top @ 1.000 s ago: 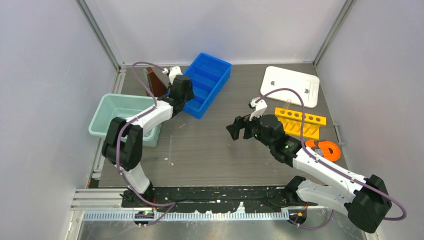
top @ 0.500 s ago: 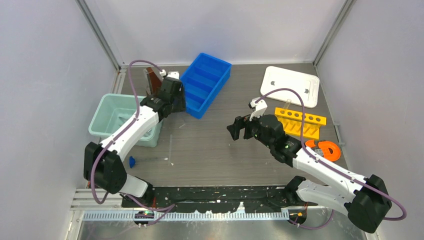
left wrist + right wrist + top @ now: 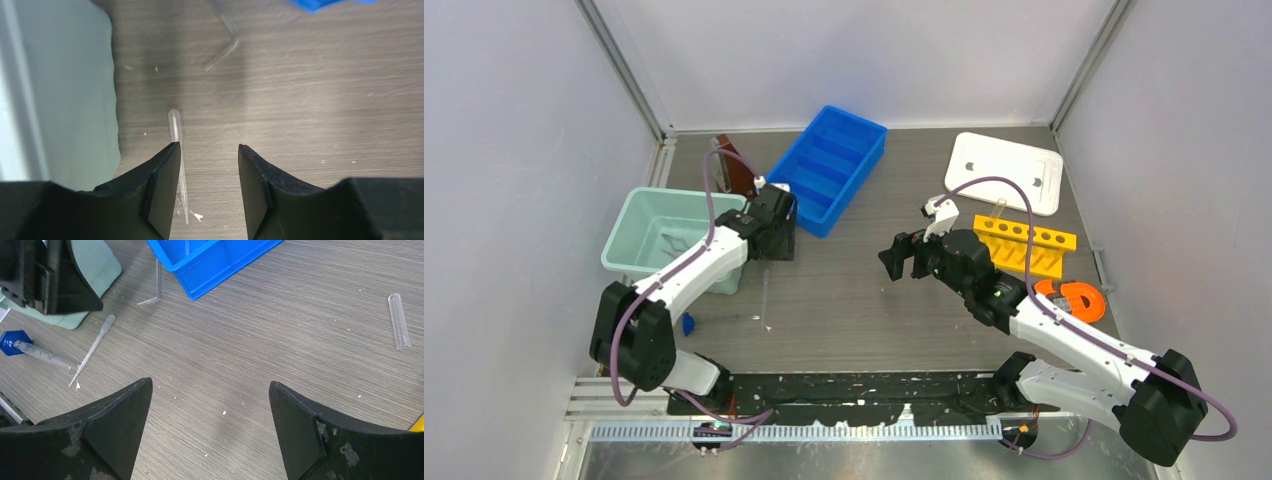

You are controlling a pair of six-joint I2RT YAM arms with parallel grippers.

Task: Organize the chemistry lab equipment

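Just beside the teal bin [image 3: 60,100] — left tool [image 3: 207,150] hangs parted.

Grey wood-grain bench [image 3: 844,300]: matt, finely lined, pale specks.
Blue compartmented plastic bin [image 3: 829,170]: smooth, slight sheen.
Mint-green plastic tub [image 3: 624,240]: smooth, matt.
Slim clear pipette [image 3: 175,130]: translucent plastic.
Bent clear rod [image 3: 225,45]: glass-like, glossy.
Black right tool [image 3: 209,385]: matt, scuffed grey.

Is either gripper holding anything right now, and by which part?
Nothing is held. The left gripper is open over the table with a clear pipette lying loose below it; the right gripper is open and empty.
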